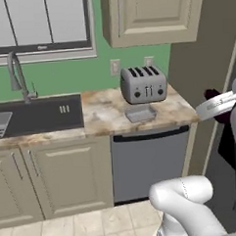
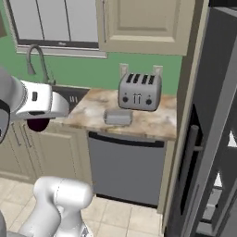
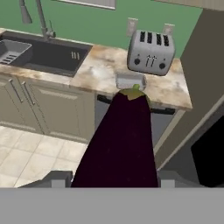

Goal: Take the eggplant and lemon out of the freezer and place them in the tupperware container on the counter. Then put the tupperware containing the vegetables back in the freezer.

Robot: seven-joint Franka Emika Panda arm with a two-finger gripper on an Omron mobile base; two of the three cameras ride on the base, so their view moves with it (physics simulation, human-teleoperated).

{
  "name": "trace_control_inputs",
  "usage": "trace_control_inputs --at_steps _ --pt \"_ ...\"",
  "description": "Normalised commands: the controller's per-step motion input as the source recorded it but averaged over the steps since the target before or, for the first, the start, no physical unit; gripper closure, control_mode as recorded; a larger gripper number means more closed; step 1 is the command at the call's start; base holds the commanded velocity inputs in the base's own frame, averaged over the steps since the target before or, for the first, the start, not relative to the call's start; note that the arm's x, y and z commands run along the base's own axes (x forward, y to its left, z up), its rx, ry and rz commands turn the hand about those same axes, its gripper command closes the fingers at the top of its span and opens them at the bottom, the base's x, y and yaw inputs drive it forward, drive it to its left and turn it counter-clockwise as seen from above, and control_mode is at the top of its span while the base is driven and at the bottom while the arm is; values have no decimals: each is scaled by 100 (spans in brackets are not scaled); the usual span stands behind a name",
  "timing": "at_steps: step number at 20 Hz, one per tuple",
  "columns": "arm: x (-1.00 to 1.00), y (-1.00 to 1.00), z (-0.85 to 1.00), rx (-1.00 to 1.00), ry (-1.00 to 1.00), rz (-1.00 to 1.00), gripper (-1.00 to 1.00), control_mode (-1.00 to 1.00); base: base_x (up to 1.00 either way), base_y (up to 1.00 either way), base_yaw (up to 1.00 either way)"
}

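Note:
My gripper (image 3: 114,179) is shut on the eggplant (image 3: 120,140), a long dark purple body with a green cap that runs away from the hand between the two fingers. From the right base view the eggplant (image 2: 38,124) hangs under the white hand, left of the counter (image 2: 92,109) and in front of the cabinets. The tupperware container (image 1: 140,113) sits on the counter (image 1: 105,113) just in front of the toaster; in the hand view the tupperware container (image 3: 130,80) lies beyond the eggplant's tip. The freezer (image 2: 222,185) stands open at the far right. The lemon is out of view.
A silver four-slot toaster (image 1: 143,84) stands at the back of the counter behind the container. A dark sink (image 1: 36,114) with a faucet lies to the left. A grey dishwasher front (image 1: 149,162) is under the counter. The freezer door (image 2: 192,157) juts out on the right.

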Motion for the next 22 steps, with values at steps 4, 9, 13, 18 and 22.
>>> trace_control_inputs --at_steps 4,9,13,18,22 --pt "0 0 0 0 0 0 100 100 100 7 -28" --pt "0 0 0 0 0 0 100 100 100 17 -29" --pt "0 0 0 0 0 0 100 100 95 7 -24" --pt "0 0 -2 0 0 -1 100 -100 37 0 -14" --pt "-13 0 -25 -3 5 0 100 -100 0 0 0"
